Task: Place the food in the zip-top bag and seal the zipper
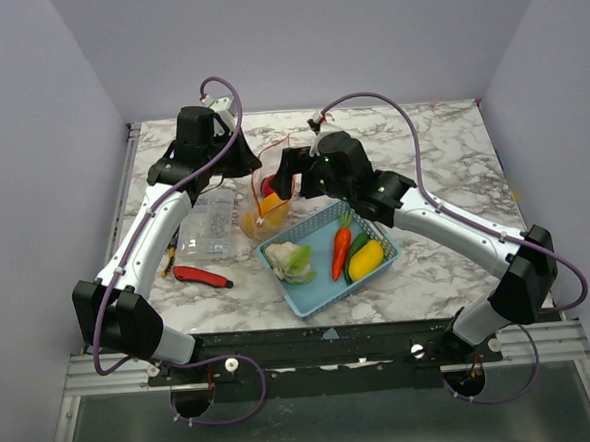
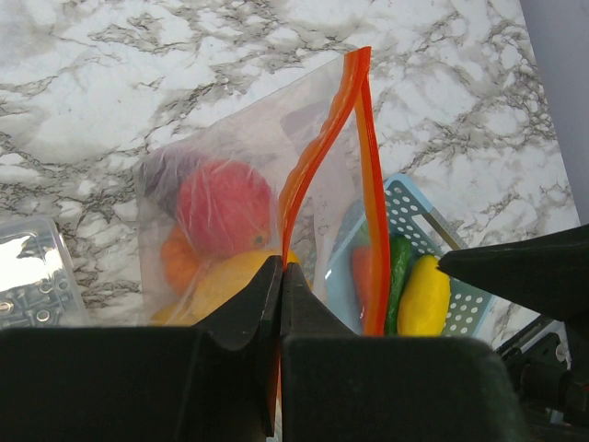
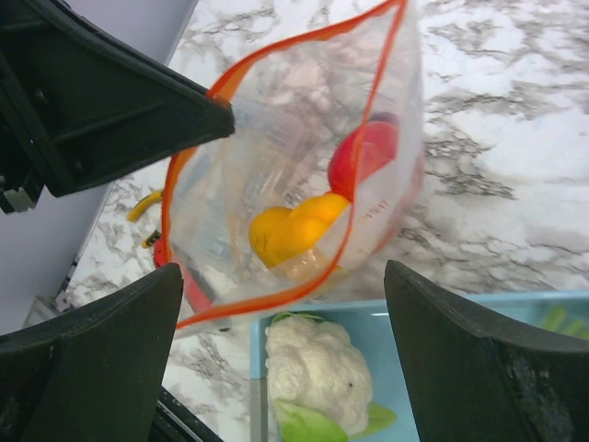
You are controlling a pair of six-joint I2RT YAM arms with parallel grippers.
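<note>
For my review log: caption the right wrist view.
Open right claw over the gaping zip-top bag holding red and yellow food; cauliflower in the basket.

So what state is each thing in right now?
Clear crinkly plastic bag: mouth unsealed, toy food inside.
Left pincer: shut on its orange-red top strip.
Right pincer: open, empty.
Light blue plastic basket: holding toy vegetables.
Red-and-black handled tool: lying untouched.

Bright, even overhead light leaves soft shadows on the marble desk point(image 1: 442, 162); the close black fingers point(image 3: 92, 359) look blurred, and the zip-top bag point(image 3: 276, 120) glints.
</note>
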